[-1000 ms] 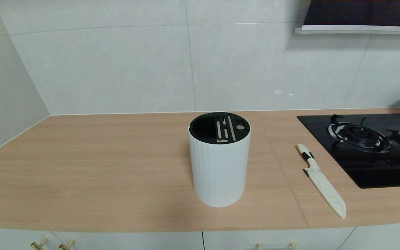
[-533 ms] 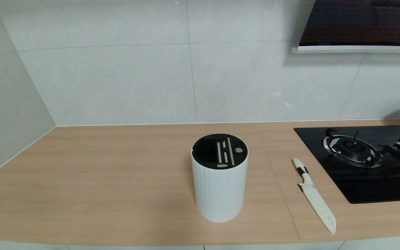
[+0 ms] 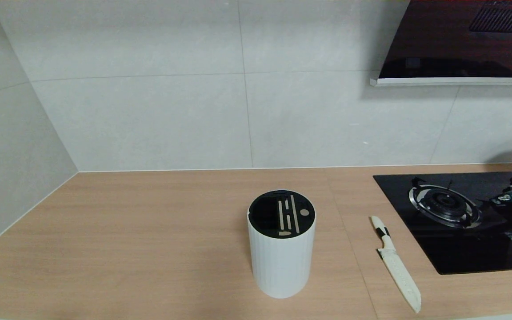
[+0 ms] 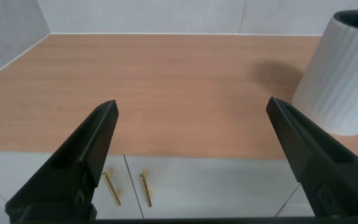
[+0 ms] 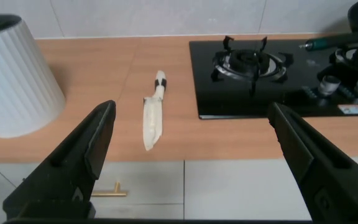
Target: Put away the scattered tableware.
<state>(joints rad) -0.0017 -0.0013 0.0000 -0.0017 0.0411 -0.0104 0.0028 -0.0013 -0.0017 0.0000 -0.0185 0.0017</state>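
While both the left claw [image 4: 191, 112] and the right claw [image 5: 191, 112] hung wide open before the tabletop [image 3: 149, 231] edge, the white knife [image 3: 394, 264] lay flat on it between the ribbed white holder [image 3: 281, 258] and the black hob [image 3: 460, 242].

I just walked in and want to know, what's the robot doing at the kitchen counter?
Nothing is held right now. The left gripper and the right gripper are both open, in front of the wooden counter. A white speckled knife lies flat on it, between the white ribbed round holder with a black slotted top and the black gas stove. The knife is not yet in the holder.
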